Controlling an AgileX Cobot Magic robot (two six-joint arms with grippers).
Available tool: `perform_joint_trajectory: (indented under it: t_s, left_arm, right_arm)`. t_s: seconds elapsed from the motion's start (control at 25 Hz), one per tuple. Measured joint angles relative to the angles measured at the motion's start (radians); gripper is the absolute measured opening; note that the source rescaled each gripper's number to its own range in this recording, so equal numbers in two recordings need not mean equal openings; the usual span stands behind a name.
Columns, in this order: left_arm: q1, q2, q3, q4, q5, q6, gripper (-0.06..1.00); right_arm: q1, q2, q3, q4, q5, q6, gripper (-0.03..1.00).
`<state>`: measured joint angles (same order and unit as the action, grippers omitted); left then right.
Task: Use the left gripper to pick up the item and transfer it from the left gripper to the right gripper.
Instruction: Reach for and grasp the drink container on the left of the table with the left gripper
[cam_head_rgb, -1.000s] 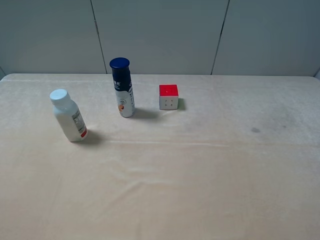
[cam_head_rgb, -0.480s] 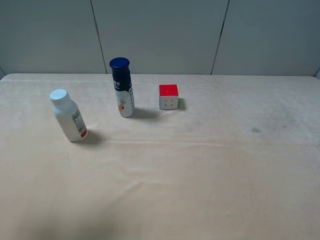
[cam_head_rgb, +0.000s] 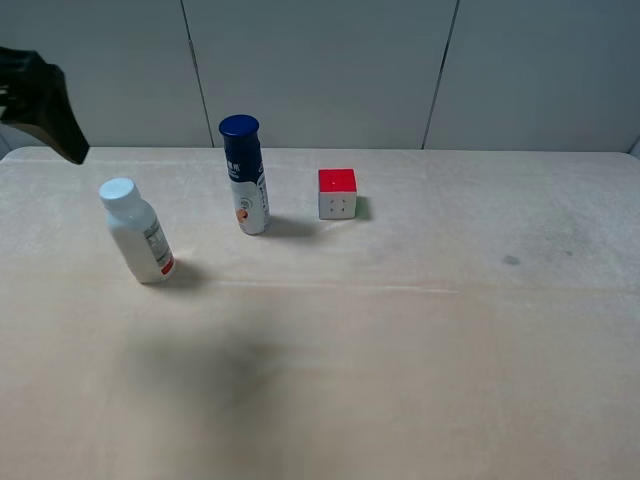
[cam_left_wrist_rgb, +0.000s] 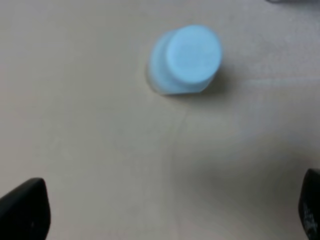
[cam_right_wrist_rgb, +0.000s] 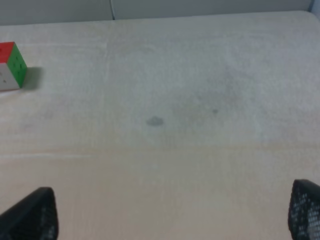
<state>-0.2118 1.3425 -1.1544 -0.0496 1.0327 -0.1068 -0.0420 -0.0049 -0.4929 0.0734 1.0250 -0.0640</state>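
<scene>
Pill bottle: I see the pill bottle (cam_head_rgb: 137, 232) standing on its base, white cap up, at the left side of the worktop (cam_head_rgb: 420, 340). Its label carries a red band near the base. Nothing touches it.

Bottle from the left wrist: the view looks down on the cap (cam_left_wrist_rgb: 192, 52). The picture is blurred, so I cannot read the label there.

Left end effector: the left end effector (cam_left_wrist_rgb: 165, 212) has its jaws spread wide. Only two black fingertips (cam_left_wrist_rgb: 22, 210) show, at opposite edges of the wrist view. Bare worktop lies between them and it holds nothing. The bottle sits well clear of the tips.

Left arm: in the high view a black part of the left arm (cam_head_rgb: 40, 100) shows at the left edge, beyond the bottle and apart from it.

Right end effector: the right end effector (cam_right_wrist_rgb: 167, 215) is likewise spread wide and holds nothing. Its two tips are at the edges of the wrist view, over bare worktop.

Can: a blue-capped can (cam_head_rgb: 245, 175) stands upright, to the right of the bottle and farther back.

Cube: a red-topped puzzle cube (cam_head_rgb: 337, 192) sits to the right of the can, apart from it.

Mark: a small dark spot (cam_head_rgb: 511, 260) lies on the right half of the worktop.
</scene>
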Motion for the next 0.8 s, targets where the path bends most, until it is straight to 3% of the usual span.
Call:
perform_joint_trajectory:
  t_s: [0.32, 0.8]
  left_arm:
    - [-0.111, 0.213, -0.062, 0.050, -0.017, -0.133, 1.00]
    - [-0.120, 0.345, -0.062, 0.089, -0.087, -0.154, 1.00]
  right_arm:
    - [0.000, 0.000, 0.000, 0.000, 0.000, 0.000, 1.00]
    - [0.000, 0.000, 0.000, 0.000, 0.000, 0.000, 1.00]
